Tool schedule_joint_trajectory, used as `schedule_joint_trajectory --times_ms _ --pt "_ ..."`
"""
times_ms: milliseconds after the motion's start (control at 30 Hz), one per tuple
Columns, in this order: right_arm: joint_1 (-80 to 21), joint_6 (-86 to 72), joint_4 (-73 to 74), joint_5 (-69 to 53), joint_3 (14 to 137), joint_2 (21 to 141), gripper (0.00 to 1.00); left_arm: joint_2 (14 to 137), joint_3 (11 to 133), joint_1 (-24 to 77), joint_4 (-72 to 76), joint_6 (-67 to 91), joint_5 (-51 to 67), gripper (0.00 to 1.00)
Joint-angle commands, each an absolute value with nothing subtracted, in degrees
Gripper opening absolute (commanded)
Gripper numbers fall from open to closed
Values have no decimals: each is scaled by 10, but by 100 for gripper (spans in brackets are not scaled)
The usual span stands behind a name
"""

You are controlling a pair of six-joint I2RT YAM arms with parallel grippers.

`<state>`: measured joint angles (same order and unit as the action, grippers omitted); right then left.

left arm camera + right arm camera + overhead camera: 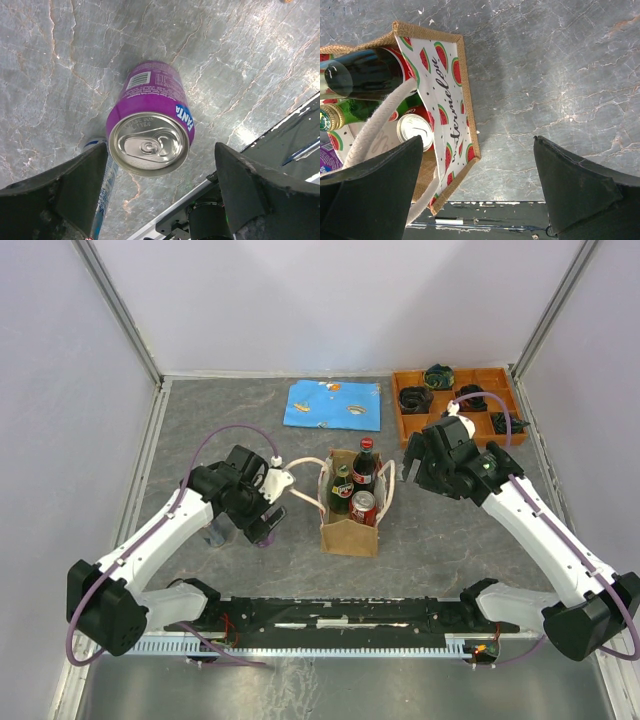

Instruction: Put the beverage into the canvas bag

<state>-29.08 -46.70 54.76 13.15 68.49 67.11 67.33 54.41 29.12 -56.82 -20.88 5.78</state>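
One canvas bag (350, 535), centre frame, holds two bottles (364, 468) and one red can (362, 508). One purple can (150, 125) stands untouched between spread left jaws; right jaws gape above open desk (560, 75).

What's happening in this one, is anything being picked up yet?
Not yet. The left claw hangs open over a purple can that stands upright on the table left of the bag; it has not gripped the can. The bag already holds a dark bottle, a green bottle and a red can. The right claw is open beside the bag, next to a rope handle, holding nothing.
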Motion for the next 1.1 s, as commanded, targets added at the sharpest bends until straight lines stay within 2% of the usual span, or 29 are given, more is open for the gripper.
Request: schedule_joint_trajectory --times_ms 0,200,300,467,533,667,700,733,800,867,967,1067 --pt "-288 -471 532 130 683 665 99 673 562 294 -560 -217 83 94" --pt "-288 -476 536 134 681 659 99 687 557 294 -539 -216 80 94" --pt "-288 -477 537 134 680 658 99 699 556 294 -530 -216 76 89" --pt "-288 -480 542 137 680 652 99 705 552 293 -534 -219 72 59" --pt "-287 -481 542 139 676 648 99 703 550 294 -543 -221 70 55" --pt "-288 -484 541 139 669 644 99 697 543 294 -557 -225 68 55" --pt "-288 -485 539 138 668 644 99 695 542 294 -558 -226 67 50" --pt "-287 -485 537 137 666 645 99 695 541 294 -560 -226 68 42" --pt "-288 -487 535 132 664 645 99 689 548 293 -565 -222 64 16" --pt "-288 -487 534 131 664 644 99 679 558 292 -569 -219 60 8" --pt "-288 -487 535 132 661 643 99 661 594 285 -586 -214 51 3" --pt "-288 -488 531 131 660 644 99 654 620 268 -610 -215 50 3"
